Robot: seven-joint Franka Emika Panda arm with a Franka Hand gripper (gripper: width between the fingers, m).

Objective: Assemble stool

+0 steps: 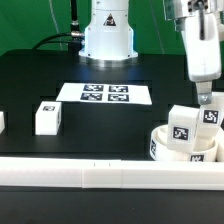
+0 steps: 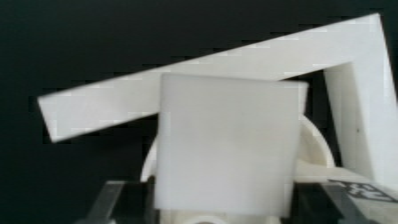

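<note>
The round white seat disc point(image 1: 160, 146) lies at the exterior view's lower right, by the front rail. A white leg block point(image 1: 208, 125) stands upright on it. A second tagged white block face point(image 1: 181, 130) shows just to its left; I cannot tell whether it is a separate block. My gripper point(image 1: 203, 99) is directly over the upright leg. In the wrist view the leg point(image 2: 228, 125) fills the space between my fingers point(image 2: 118, 203). The gripper point(image 2: 222, 208) is closed on it. The disc's rim point(image 2: 318, 150) shows behind the leg.
Another leg block point(image 1: 47, 117) stands on the black table at the exterior view's left, and a white piece point(image 1: 2, 121) is cut off at the left edge. The marker board point(image 1: 105, 94) lies mid-table before the robot base. White border rails point(image 1: 100, 178) point(image 2: 214, 72) meet in a corner by the disc.
</note>
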